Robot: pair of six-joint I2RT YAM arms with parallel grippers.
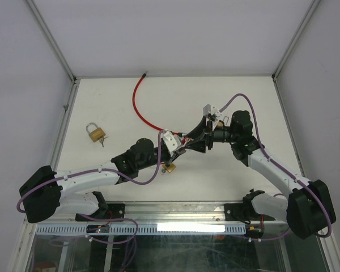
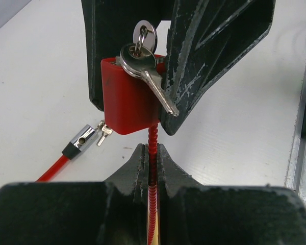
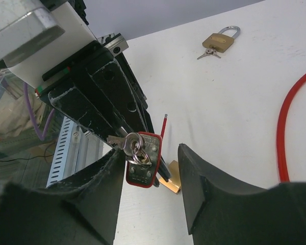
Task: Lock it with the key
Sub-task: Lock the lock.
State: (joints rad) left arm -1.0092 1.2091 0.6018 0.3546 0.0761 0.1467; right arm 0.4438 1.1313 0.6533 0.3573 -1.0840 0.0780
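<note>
The red cable-lock body [image 2: 127,99] hangs in mid-air between my two grippers, with a bunch of silver keys [image 2: 143,56] in its keyhole. My left gripper [image 2: 152,150] is shut on the red cable [image 2: 152,137] just below the body. My right gripper [image 3: 152,153] is open and straddles the lock body [image 3: 143,159]; its left finger [image 3: 99,189] is next to the keys [image 3: 131,145]. The cable's chrome end [image 2: 81,141] lies loose on the table. In the top view both grippers meet at the table's centre, the left gripper [image 1: 178,148] and the right gripper [image 1: 195,141].
The red cable [image 1: 137,102] curves away toward the back of the table. A brass padlock [image 1: 94,132] with small keys lies at the left. A second brass padlock [image 1: 170,168] lies under the left arm and also shows in the right wrist view [image 3: 172,178]. Walls enclose the table.
</note>
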